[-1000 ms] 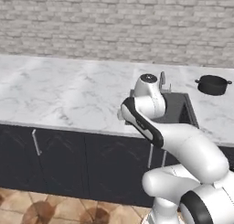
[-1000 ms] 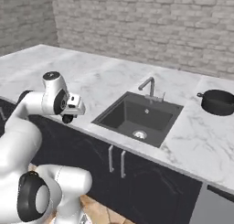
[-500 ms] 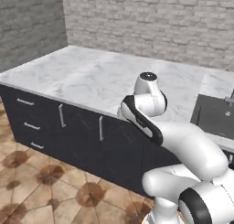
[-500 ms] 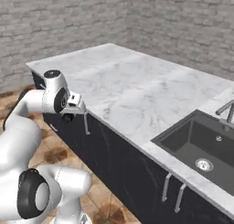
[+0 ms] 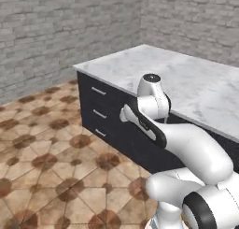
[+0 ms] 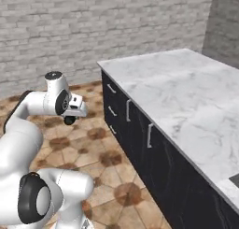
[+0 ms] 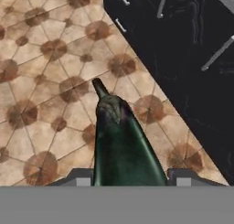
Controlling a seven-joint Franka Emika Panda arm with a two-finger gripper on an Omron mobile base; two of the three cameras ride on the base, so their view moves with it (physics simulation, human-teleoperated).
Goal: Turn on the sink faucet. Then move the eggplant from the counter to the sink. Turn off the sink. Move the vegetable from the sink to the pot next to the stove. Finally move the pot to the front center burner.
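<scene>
Between the gripper's (image 7: 130, 182) two tips sits the eggplant (image 7: 121, 141), dark and long, with its stem end sticking out. The tips are part way open and closed on its fat end, so it is held. It hangs over the brown floor (image 7: 41, 81), next to the black cupboards (image 7: 192, 58), not over the counter (image 6: 186, 92). Only a corner of the sink (image 6: 235, 179) peeks in, far off to the side. If the hold is weak, the eggplant could slip and drop on the floor. A fast swing could also bump it into the cupboards.
</scene>
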